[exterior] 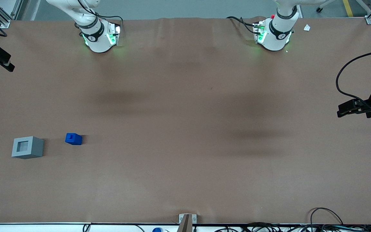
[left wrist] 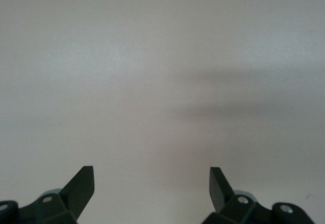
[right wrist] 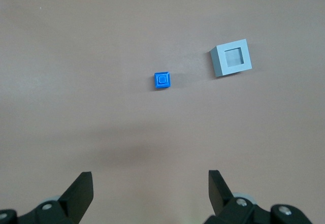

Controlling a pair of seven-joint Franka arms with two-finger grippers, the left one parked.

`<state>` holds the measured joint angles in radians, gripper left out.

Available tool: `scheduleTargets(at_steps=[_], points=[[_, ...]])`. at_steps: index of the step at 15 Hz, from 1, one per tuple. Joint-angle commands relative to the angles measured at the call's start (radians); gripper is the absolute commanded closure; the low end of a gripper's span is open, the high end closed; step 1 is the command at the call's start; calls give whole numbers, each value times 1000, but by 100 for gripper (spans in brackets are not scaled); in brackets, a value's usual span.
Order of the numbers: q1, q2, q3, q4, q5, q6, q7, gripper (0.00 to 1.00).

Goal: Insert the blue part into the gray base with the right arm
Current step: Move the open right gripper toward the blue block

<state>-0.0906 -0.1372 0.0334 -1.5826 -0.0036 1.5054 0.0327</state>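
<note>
The blue part (exterior: 73,139) lies on the brown table with its raised stub facing up. The gray base (exterior: 27,147) stands beside it, a short gap away, nearer the working arm's end of the table, with its square opening facing up. Both also show in the right wrist view, the blue part (right wrist: 162,80) and the gray base (right wrist: 232,59). My right gripper (right wrist: 150,181) is open and empty, high above the table and well away from both. In the front view it (exterior: 2,59) hangs at the table's edge, farther from the camera than the parts.
The brown table (exterior: 185,129) stretches wide toward the parked arm's end. The right arm's base (exterior: 97,37) stands at the back edge. A metal bracket (exterior: 187,220) and cables (exterior: 327,222) sit along the front edge. A small white scrap (exterior: 307,27) lies near the back.
</note>
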Motion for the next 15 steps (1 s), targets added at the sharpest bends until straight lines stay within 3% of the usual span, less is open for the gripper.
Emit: scheduleTargets(at_steps=[1, 9, 15], points=[[6, -4, -3, 6, 2, -14, 3, 0], [-43, 65, -9, 6, -2, 13, -100, 0], [-66, 246, -9, -5, 5, 122, -102, 0]])
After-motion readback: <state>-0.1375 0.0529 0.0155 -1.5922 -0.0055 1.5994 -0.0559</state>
